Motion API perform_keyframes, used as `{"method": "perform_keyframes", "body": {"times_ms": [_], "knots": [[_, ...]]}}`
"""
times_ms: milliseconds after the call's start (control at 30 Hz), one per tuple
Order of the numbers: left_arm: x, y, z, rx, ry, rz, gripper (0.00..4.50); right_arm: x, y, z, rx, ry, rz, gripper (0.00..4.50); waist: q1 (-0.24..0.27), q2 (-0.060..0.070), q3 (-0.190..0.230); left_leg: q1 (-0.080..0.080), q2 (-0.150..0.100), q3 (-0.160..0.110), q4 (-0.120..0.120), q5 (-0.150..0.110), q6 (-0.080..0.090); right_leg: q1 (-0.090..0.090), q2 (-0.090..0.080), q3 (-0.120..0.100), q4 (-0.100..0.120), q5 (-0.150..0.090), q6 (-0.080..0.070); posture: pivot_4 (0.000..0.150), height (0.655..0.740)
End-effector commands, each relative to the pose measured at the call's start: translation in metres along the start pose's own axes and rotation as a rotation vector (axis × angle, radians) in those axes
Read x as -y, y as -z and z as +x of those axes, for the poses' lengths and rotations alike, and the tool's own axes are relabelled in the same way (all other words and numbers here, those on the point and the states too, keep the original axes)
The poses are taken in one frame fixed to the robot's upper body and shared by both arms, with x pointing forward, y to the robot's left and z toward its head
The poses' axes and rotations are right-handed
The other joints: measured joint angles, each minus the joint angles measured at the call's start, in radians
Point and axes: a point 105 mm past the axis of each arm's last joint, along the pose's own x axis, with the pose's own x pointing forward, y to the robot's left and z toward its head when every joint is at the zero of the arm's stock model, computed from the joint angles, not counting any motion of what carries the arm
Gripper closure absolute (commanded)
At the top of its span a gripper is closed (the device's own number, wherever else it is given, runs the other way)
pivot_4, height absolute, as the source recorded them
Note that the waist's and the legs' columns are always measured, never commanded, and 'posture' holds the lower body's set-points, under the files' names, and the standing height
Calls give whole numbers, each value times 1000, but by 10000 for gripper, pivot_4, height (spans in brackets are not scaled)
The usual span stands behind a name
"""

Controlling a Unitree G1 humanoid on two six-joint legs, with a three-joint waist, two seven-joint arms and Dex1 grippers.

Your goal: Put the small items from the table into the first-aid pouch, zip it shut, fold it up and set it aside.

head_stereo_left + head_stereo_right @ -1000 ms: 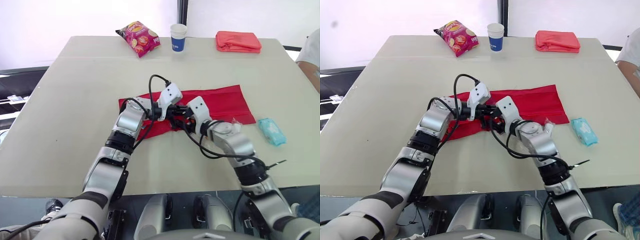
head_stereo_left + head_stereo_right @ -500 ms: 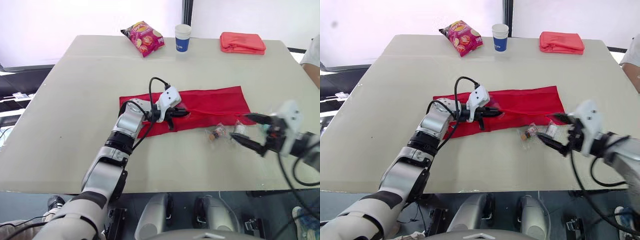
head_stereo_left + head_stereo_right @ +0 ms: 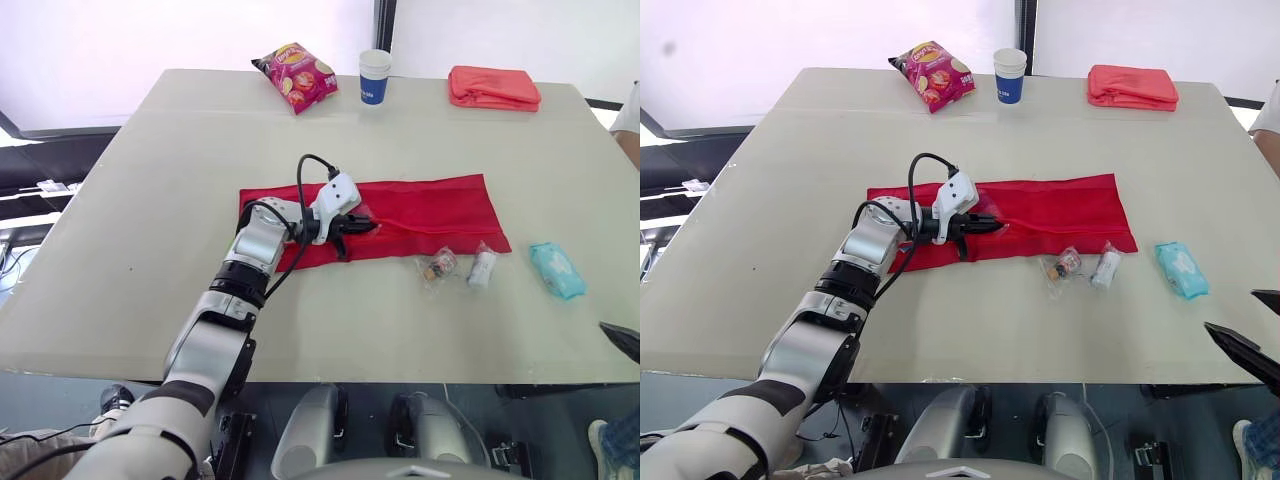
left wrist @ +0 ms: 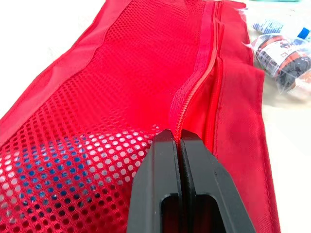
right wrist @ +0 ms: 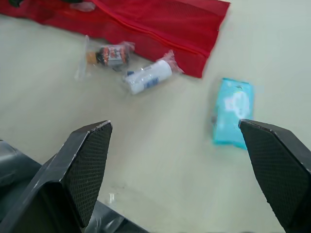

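Pincers: left pincer (image 4: 176,138) pinched on the zip of the pouch (image 3: 430,205) — right pincer (image 5: 175,130) spread wide, empty, at 4 o'clock.

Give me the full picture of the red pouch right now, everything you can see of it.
The red pouch is a long fabric rectangle lying flat and unfolded across the middle of the table. One face is mesh with something blue showing through, and a red zipper runs lengthwise. The left hand is shut on it at the zipper line. Two small wrapped items lie just off its near edge.
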Motion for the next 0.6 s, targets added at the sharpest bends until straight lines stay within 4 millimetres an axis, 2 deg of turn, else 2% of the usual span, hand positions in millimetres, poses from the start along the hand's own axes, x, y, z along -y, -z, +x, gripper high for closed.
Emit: {"method": "perform_keyframes", "body": {"times_ms": [33,133,233,300,367,433,600], "knots": [[-4,-14,0,31,-5,38,45000,3,-5,-10,26,31,-27,439,0,0,0,0,0,0,0,0,0,0,0,0,0,0,0,1500,7400],[-4,-15,1,35,-4,39,45000,0,-6,-7,41,26,-14,439,0,0,0,0,0,0,0,0,0,0,0,0,0,0,0,1500,7400],[-3,-18,3,42,-2,40,45000,-8,-6,8,81,35,37,439,0,0,0,0,0,0,0,0,0,0,-1,0,0,0,0,1500,7400],[-2,-19,3,47,-2,41,45000,-10,-3,26,108,87,104,439,0,0,0,0,0,0,0,0,0,0,-1,0,0,0,-1,1500,7400],[-1,-20,4,53,-2,41,45000,-26,8,48,63,82,164,439,0,1,0,0,0,0,0,-1,-2,-1,-2,0,0,2,-3,1500,7400],[0,-21,6,57,0,43,45000,-33,14,69,70,113,246,439,-1,0,0,0,0,0,0,-1,-2,-1,-2,0,0,2,-3,1500,7400],[1,-22,6,60,-1,48,45000,-46,10,119,105,179,378,439,-3,3,0,-1,-1,0,0,0,-1,-1,-3,0,0,2,-3,1500,7400]]}}
